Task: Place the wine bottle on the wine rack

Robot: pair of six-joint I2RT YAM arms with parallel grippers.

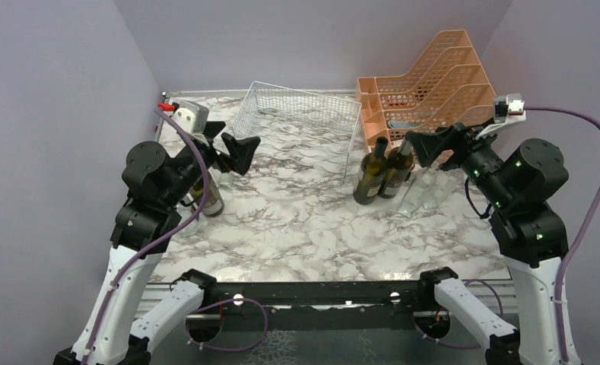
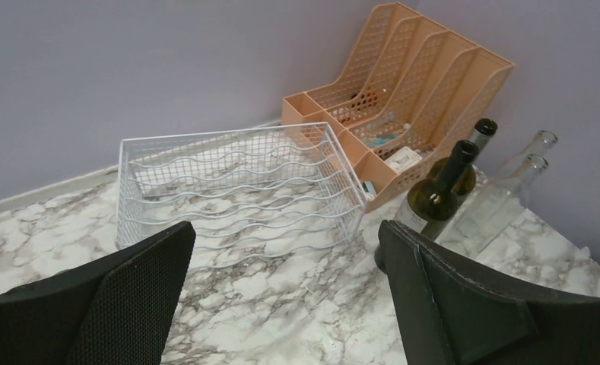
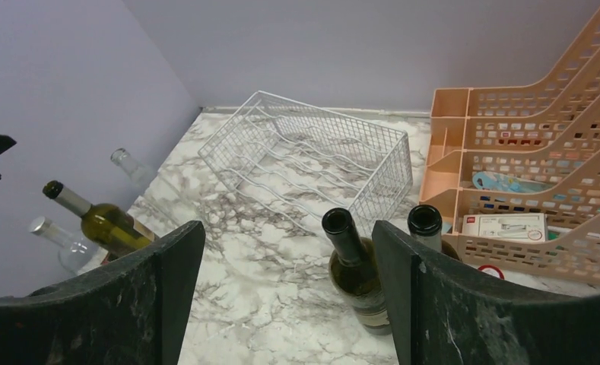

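Note:
The white wire wine rack [image 1: 296, 122] sits empty at the back middle of the marble table; it also shows in the left wrist view [image 2: 236, 182] and the right wrist view [image 3: 312, 152]. Two dark wine bottles [image 1: 373, 173] [image 1: 398, 171] stand upright just right of the rack's front corner, seen too in the right wrist view [image 3: 355, 270] [image 3: 425, 223]. My right gripper [image 1: 420, 148] [image 3: 287, 236] is open and empty, above and just right of them. My left gripper [image 1: 243, 152] [image 2: 285, 243] is open and empty, at the rack's left front.
An orange perforated file tray [image 1: 426, 84] stands at the back right, close to the rack's corner. Two clear empty bottles [image 2: 509, 190] stand right of the dark ones. A green-yellow wine bottle [image 1: 207, 196] [image 3: 103, 223] and clear bottles [image 3: 129, 163] stand by the left wall under my left arm.

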